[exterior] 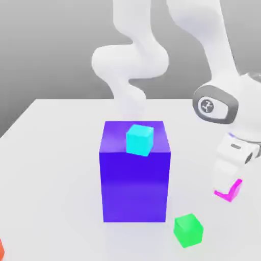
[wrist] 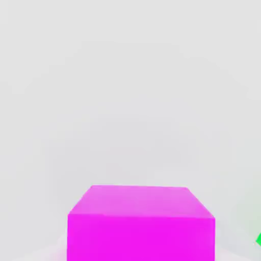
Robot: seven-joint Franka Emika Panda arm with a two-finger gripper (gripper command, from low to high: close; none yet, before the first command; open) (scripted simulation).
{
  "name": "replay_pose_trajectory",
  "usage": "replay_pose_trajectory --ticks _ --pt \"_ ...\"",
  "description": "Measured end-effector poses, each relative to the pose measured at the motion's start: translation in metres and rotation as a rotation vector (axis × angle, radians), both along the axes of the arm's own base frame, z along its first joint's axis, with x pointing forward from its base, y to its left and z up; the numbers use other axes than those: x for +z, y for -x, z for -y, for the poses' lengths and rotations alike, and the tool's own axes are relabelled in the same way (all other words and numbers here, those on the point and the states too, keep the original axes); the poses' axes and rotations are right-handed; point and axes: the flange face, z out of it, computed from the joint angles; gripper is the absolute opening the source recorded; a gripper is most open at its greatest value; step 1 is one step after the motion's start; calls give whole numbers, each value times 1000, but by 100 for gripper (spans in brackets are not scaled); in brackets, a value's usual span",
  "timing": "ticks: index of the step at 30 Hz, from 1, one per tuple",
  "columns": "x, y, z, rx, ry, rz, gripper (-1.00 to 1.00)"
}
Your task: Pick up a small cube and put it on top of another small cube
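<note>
Slippage is the danger: gripper (exterior: 228, 189) jaws are clamped tight on the small cube (exterior: 232, 190). Careless carrying could drop it near the green cube (exterior: 188, 230).

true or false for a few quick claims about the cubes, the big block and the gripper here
1. The cyan cube sits on top of the blue-purple block. True.
2. The gripper is open and empty. False: it is shut on the magenta cube.
3. The green cube rests on the table, to the exterior view's right of the block. True.
4. The magenta cube is stacked on the green cube. False: they are apart, the green one lying nearer the camera in the exterior view.
5. The block is smaller than the cyan cube. False: it is far bigger.
</note>
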Motion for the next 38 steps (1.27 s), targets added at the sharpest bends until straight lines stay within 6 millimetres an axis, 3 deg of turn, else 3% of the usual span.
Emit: replay_pose_trajectory --ticks 21,26,27,34,38 --pt "43 -67 107 425 -74 -16 -100" --pt "-2 -70 109 454 -82 -14 -100" --pt "-13 -70 110 453 -81 -14 100" --pt "-15 -70 110 454 -82 -13 100" --pt "25 -71 109 455 -82 -13 100"
